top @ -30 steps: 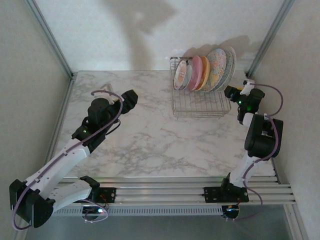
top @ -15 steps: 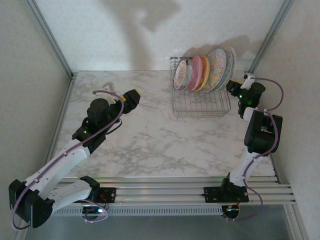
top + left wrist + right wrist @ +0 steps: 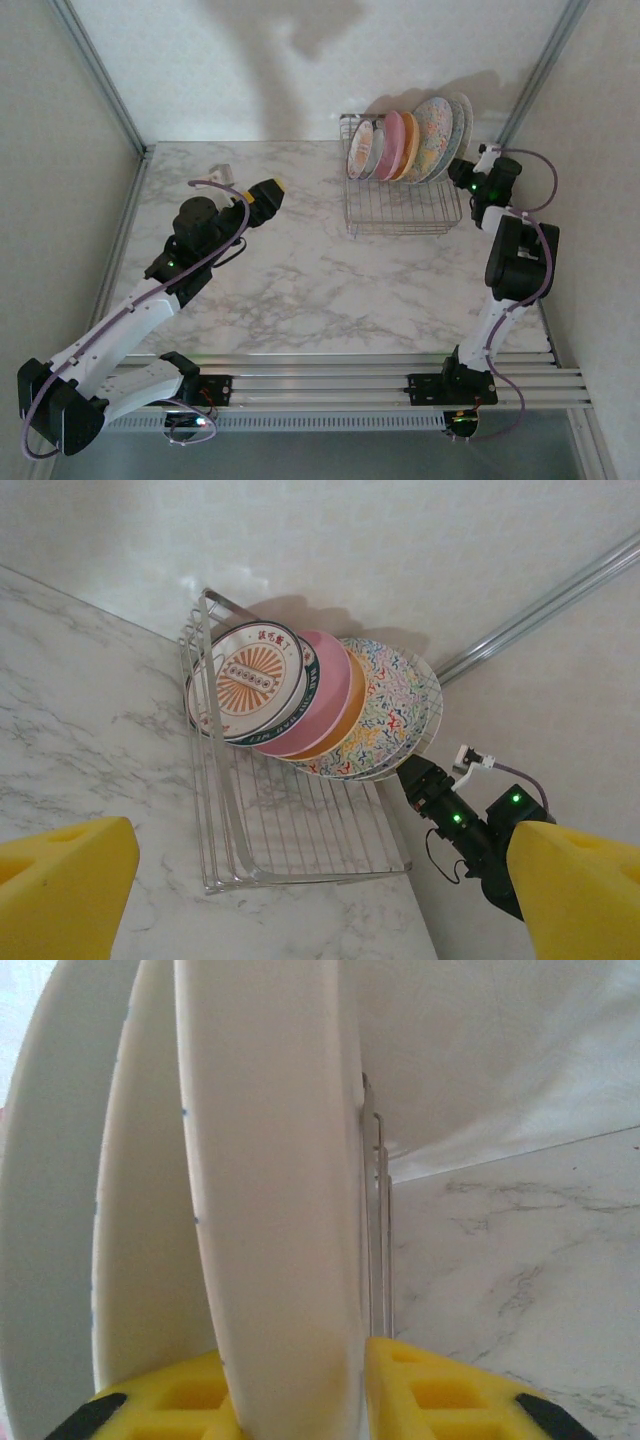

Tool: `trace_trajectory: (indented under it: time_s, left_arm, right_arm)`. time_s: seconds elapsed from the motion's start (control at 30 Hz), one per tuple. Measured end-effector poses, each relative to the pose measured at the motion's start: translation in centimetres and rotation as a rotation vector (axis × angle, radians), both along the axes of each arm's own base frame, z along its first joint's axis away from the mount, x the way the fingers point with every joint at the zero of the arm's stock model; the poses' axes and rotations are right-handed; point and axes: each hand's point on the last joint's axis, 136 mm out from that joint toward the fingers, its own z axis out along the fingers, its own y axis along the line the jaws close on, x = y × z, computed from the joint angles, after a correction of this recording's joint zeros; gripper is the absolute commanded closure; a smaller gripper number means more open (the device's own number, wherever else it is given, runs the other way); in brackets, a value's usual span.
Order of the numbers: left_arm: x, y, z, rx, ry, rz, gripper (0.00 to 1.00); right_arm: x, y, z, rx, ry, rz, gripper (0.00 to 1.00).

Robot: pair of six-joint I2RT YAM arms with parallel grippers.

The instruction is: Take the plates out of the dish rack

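Grasp step: my right gripper [image 3: 300, 1390] straddles the end plate [image 3: 270, 1160] at the dish rack's [image 3: 400, 212] right end; clamped or not, I can't tell. Left gripper [image 3: 266, 192] gapes wide. Next: squeeze, lift straight.

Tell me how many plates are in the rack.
7: two white motif plates in front, then pink plate, orange plate, speckled plate, a second speckled plate, and a pale plate rearmost in the dish rack. More may hide between them.

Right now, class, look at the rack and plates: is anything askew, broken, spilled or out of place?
Nothing is broken or spilled. The plates lean one way in the dish rack, close together rather than upright. The small white object far to the rack's left is the camera mount on my left wrist.
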Motion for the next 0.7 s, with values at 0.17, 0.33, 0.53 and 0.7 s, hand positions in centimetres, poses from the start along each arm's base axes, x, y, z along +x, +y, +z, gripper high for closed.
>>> trace_trajectory:
  time_s: [0.17, 0.33, 0.53, 0.7]
  left_arm:
    - [0.0, 0.0, 0.2, -0.002, -0.004, 0.000, 0.06]
    - [0.0, 0.0, 0.8, -0.007, -0.014, -0.003, 0.06]
    - [0.0, 0.0, 1.0, -0.008, -0.017, -0.003, 0.06]
    - [0.0, 0.0, 0.9, -0.006, -0.013, -0.003, 0.06]
  right_arm:
    - [0.4, 0.3, 0.0, 0.000, 0.007, 0.004, 0.72]
    - [1.0, 0.3, 0.1, -0.015, 0.007, -0.013, 0.89]
    - [1.4, -1.6, 0.0, -0.075, 0.013, -0.110, 1.00]
    - [1.4, -1.7, -0.1, -0.087, 0.017, -0.118, 1.00]
